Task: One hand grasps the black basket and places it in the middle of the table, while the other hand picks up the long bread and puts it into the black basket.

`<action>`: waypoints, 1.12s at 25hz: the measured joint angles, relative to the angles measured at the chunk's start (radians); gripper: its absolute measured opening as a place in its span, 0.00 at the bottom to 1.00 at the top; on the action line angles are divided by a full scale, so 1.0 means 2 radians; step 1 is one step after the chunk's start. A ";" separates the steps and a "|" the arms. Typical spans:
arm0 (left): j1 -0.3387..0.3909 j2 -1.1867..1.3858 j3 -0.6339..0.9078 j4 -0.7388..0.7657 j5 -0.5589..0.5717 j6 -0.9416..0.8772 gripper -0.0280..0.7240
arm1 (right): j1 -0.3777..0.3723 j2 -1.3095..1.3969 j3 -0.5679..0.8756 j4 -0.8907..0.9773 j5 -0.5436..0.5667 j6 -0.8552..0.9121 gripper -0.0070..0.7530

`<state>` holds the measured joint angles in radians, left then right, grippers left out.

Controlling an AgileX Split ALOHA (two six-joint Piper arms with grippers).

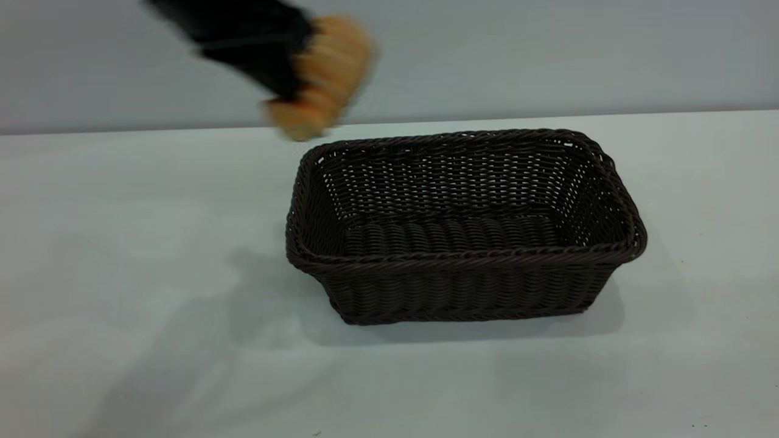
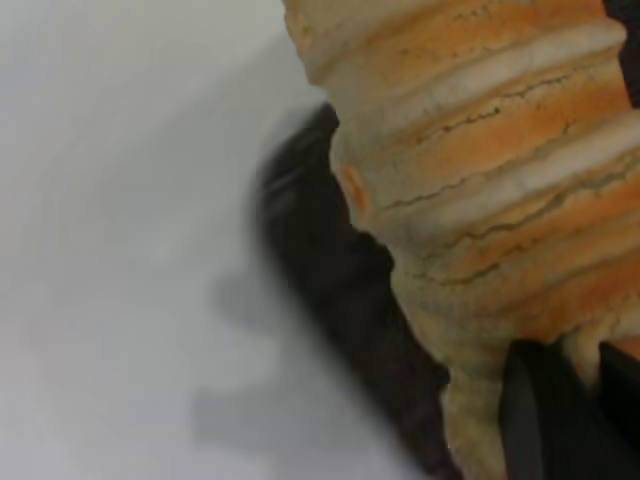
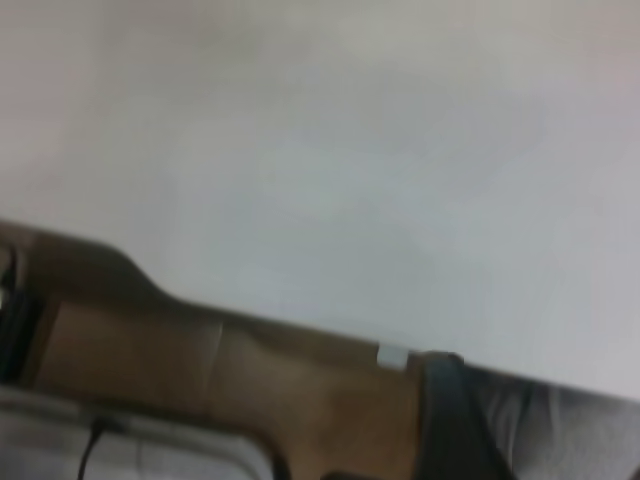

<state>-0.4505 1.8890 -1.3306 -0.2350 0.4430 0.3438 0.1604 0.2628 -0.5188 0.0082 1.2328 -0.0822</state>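
The black basket (image 1: 462, 258) stands upright and empty on the table (image 1: 122, 243), slightly right of the middle. My left gripper (image 1: 291, 68) is shut on the long bread (image 1: 335, 55) and holds it in the air above and behind the basket's left far corner, blurred by motion. In the left wrist view the ridged golden bread (image 2: 490, 170) fills the right part of the frame between the black fingers (image 2: 530, 420), with a dark part of the basket (image 2: 340, 290) below it. The right arm is outside the exterior view.
The right wrist view shows pale tabletop (image 3: 350, 170), its edge and a brown floor (image 3: 150, 360) beyond. A grey wall (image 1: 548, 55) runs behind the table's far edge.
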 joint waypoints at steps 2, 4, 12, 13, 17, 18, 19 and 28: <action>-0.027 0.027 -0.018 -0.016 0.002 0.009 0.09 | 0.000 -0.021 0.000 -0.004 -0.003 0.003 0.62; -0.052 0.063 -0.027 -0.025 0.002 0.020 0.09 | 0.000 -0.037 0.001 -0.010 -0.006 0.007 0.62; -0.087 0.167 -0.045 -0.030 -0.038 0.037 0.11 | 0.000 -0.058 0.022 -0.012 -0.044 0.014 0.62; -0.086 0.169 -0.046 -0.030 -0.040 0.033 0.14 | 0.000 -0.058 0.023 -0.012 -0.045 0.014 0.62; -0.086 0.163 -0.047 -0.025 -0.045 0.030 0.40 | 0.000 -0.058 0.023 -0.012 -0.047 0.014 0.61; -0.086 0.157 -0.047 -0.021 -0.043 0.030 0.48 | 0.000 -0.058 0.023 -0.012 -0.047 0.014 0.61; -0.086 0.149 -0.047 -0.016 -0.037 0.029 0.56 | 0.000 -0.058 0.023 -0.012 -0.047 0.014 0.61; -0.079 -0.031 -0.047 0.104 0.140 -0.021 0.93 | 0.000 -0.058 0.023 -0.012 -0.048 0.014 0.61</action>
<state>-0.6087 1.8267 -1.4256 -0.0277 0.7222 0.3024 0.1604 0.1460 -0.4724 -0.0162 1.1372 -0.0545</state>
